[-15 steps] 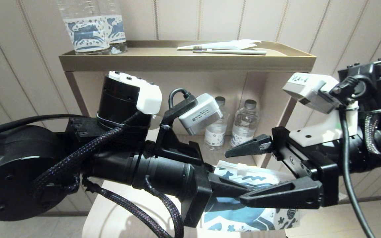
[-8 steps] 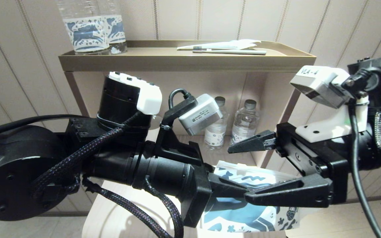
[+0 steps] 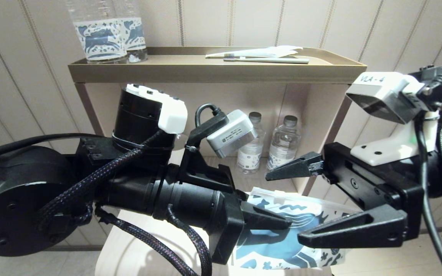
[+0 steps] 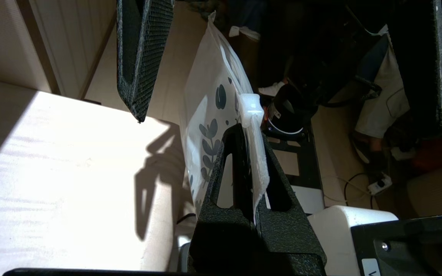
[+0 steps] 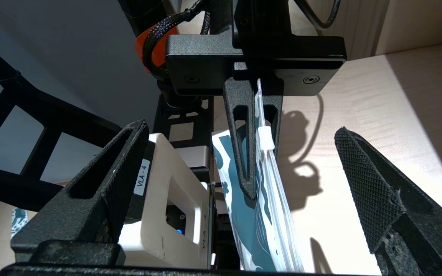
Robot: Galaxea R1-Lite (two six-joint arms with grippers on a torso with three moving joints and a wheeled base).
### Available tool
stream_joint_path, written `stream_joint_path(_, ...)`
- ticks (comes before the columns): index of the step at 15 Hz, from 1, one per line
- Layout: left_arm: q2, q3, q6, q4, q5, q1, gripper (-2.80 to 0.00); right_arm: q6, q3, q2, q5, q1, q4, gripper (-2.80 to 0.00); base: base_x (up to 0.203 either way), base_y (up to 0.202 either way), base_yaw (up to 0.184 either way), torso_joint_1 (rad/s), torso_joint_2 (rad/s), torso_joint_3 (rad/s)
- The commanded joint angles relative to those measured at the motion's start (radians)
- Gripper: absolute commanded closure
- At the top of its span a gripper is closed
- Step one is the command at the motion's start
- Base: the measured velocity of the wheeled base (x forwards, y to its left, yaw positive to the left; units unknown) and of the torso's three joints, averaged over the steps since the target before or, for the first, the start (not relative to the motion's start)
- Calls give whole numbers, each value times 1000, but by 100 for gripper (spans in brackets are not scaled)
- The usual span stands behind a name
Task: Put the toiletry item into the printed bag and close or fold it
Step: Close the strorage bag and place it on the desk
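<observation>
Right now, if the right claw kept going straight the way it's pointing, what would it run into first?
Most likely the printed bag, hanging edge-on between the open fingers of the right claw. Just behind it is the left claw, shut on the bag's zip edge. Depth is hard to judge.

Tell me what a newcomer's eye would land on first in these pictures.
First, the two black arms filling the foreground: the left gripper is shut on the printed bag, holding it on edge above the pale table, while the right gripper stands wide open around the bag's far end. Behind them, a toothbrush lies on the gold shelf, by two printed bottles.
</observation>
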Motion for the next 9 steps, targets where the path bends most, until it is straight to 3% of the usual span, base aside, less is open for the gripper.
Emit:
stream_joint_path(1,1,-1,0,-1,-4,0,0,-2,3,4,6,3,0,-280,0,0,0,0,0,0)
stream_joint_path(9,4,-3,3,-1,-4,0,0,-4,8,9,7,14,0,-280,0,0,0,0,0,0)
